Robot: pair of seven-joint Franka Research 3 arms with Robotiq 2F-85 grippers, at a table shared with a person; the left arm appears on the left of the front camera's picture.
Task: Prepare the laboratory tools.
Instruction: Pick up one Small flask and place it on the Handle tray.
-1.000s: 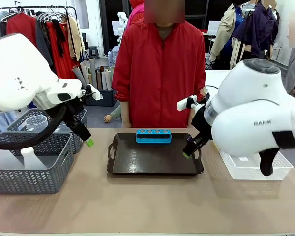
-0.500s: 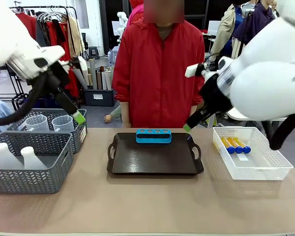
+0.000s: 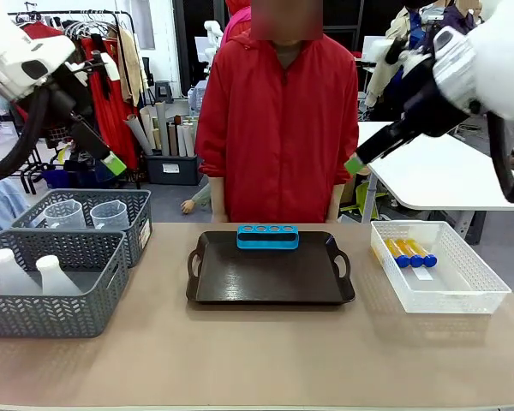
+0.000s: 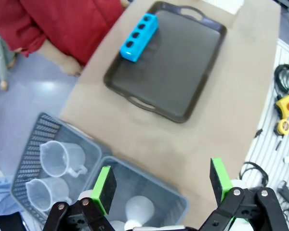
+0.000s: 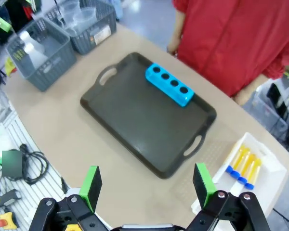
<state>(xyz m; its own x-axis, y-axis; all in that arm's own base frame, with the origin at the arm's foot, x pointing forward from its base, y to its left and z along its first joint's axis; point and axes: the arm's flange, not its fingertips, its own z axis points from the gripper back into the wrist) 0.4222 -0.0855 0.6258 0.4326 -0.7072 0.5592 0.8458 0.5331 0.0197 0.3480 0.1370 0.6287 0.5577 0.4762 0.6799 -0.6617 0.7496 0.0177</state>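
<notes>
The left end effector (image 4: 162, 184) and right end effector (image 5: 147, 185) are spread wide and empty, high over the bench (image 3: 257, 360). The rack (image 3: 267, 236) sits on the tray (image 3: 265, 278). Tubes (image 3: 409, 252) lie in the bin (image 3: 445, 300). Jugs (image 3: 110, 214) and flasks (image 3: 53, 276) sit in baskets (image 3: 60, 317).

Left of the tray (image 3: 270, 274), the basket (image 3: 60, 300) wall hides the lower bodies of 2 flasks (image 3: 7, 271), and 2 jugs (image 3: 110, 214) behind show little but rims, graduations too small to read. In the left wrist view, the base of the left hand (image 4: 162, 183) covers part of the flasks. Right of the tray, the tubes (image 3: 409, 252) lie close-packed but can be counted from the front.
</notes>
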